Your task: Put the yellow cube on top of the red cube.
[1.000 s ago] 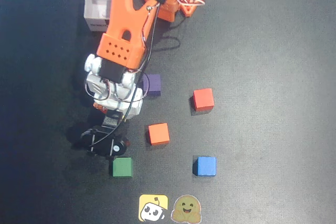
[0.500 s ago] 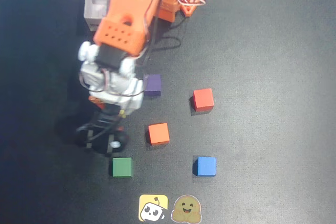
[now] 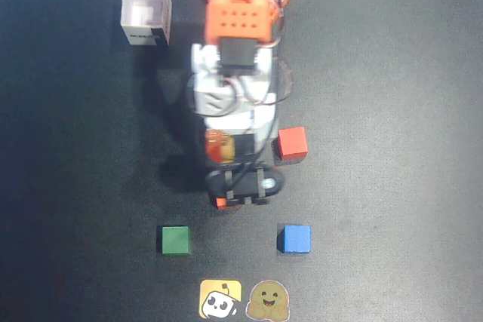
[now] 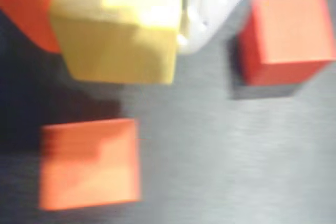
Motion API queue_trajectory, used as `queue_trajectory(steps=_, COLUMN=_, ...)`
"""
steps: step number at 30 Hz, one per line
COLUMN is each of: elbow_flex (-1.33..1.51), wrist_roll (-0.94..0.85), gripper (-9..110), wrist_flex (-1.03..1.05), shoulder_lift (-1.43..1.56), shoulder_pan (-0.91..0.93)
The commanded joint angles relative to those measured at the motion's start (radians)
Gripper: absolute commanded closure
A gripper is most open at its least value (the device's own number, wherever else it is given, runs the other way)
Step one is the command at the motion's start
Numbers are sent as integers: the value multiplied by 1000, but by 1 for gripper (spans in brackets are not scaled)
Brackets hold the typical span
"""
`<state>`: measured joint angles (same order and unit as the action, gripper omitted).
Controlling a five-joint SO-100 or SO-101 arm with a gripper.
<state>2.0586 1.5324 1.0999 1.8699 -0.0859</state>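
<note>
Wrist view: the yellow cube (image 4: 118, 30) is pinched in the jaws, lifted off the dark counter (image 4: 220, 156). The red cube (image 4: 286, 38) rests on the counter to the yellow cube's right, well apart; an orange cube (image 4: 89, 163) lies below it. The yellow cube looks rigid, light and matte; flat opposite faces suit gripping.

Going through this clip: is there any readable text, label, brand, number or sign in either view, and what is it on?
No readable text in either view.
White open box: a dark strip on its lower wall in the overhead view may be print, too small and blurred to read.
Yellow square sticker: a cartoon face only, no words.
Brown sticker: a smiling face only, no words.
Yellow cube, red cube, orange cube, green cube, blue cube: plain faces.
</note>
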Motion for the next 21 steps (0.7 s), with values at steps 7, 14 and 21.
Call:
queue_trajectory(steps=7, elbow_flex=100, wrist_roll=100, gripper=96, wrist_flex=-75, shoulder_lift=143, shoulder_pan=-161)
queue_trajectory(steps=14, elbow_flex=175, wrist_roll=166, gripper=96, wrist_flex=-135, shoulder_lift=178, shoulder_pan=-259)
queue_trajectory(steps=21, elbow_flex=244, wrist_roll=181, gripper=96, wrist_flex=-209, shoulder_lift=198, shoulder_pan=-293)
